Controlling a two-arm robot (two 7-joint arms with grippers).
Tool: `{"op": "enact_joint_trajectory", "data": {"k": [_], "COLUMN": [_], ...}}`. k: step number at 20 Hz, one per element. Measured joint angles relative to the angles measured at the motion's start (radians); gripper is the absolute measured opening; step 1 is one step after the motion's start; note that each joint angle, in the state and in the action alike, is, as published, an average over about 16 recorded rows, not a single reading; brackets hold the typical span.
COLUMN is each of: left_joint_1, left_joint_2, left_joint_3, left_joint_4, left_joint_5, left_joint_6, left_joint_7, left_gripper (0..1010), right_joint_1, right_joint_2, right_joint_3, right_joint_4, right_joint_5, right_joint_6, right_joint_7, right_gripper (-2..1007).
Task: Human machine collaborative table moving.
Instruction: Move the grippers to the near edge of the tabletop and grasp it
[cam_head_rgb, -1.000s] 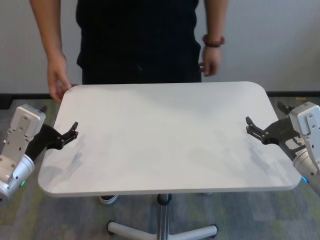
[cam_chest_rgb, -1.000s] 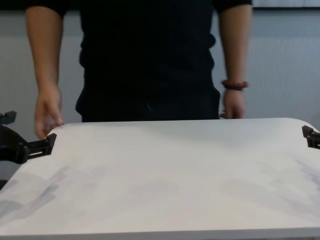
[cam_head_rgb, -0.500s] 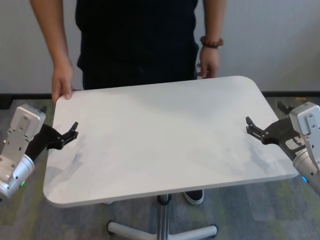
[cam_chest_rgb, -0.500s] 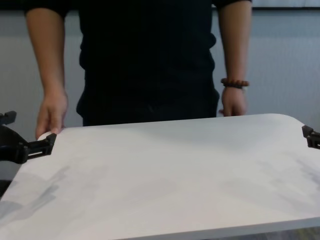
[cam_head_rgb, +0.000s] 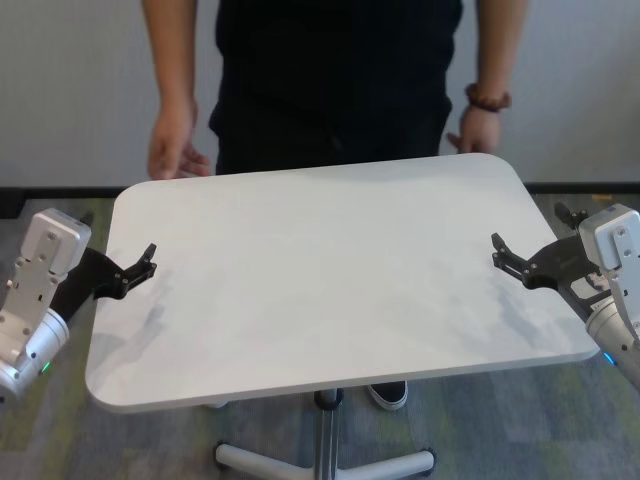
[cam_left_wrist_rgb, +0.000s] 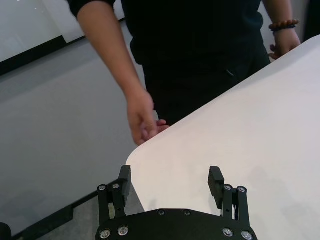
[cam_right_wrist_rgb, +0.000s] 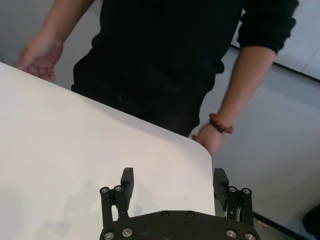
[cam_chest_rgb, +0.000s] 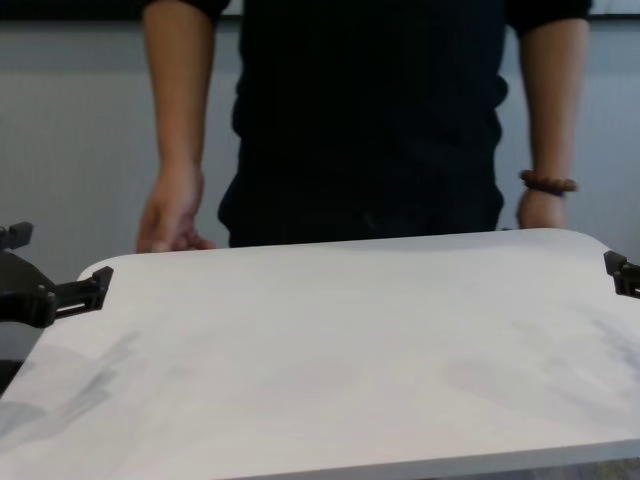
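Observation:
The white table (cam_head_rgb: 330, 270) stands skewed, its far right corner turned away, on a slim pole leg (cam_head_rgb: 324, 430). The human (cam_head_rgb: 335, 70) in a black shirt stands behind its far edge. One hand (cam_head_rgb: 175, 150) hovers near the far left corner. The hand with the bead bracelet (cam_head_rgb: 487, 98) is by the far right corner. My left gripper (cam_head_rgb: 148, 262) is open at the table's left edge and also shows in the left wrist view (cam_left_wrist_rgb: 170, 181). My right gripper (cam_head_rgb: 500, 250) is open over the right edge and also shows in the right wrist view (cam_right_wrist_rgb: 173, 182). Neither holds the table.
The table's white base feet (cam_head_rgb: 330, 462) spread on the grey-green carpet below. A shoe (cam_head_rgb: 385, 392) shows under the tabletop. A pale wall with a dark baseboard (cam_head_rgb: 40, 190) runs behind the human.
The tabletop swung so its right far corner turned away. The human then stepped to the view's right and both hands stayed by the far edge. My grippers have not moved.

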Motion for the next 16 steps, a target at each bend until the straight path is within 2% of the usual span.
{"op": "enact_joint_trajectory", "data": {"k": [16], "left_joint_1": [0.000], "left_joint_2": [0.000], "left_joint_3": [0.000], "left_joint_4": [0.000], "left_joint_5": [0.000], "left_joint_6": [0.000], "left_joint_7": [0.000], "left_gripper": [1001], "right_joint_1": [0.000], "right_joint_2": [0.000], "right_joint_3": [0.000], "right_joint_4": [0.000], "right_joint_5": [0.000], "right_joint_6": [0.000], "right_joint_7": [0.000], "right_gripper": [1005]}}
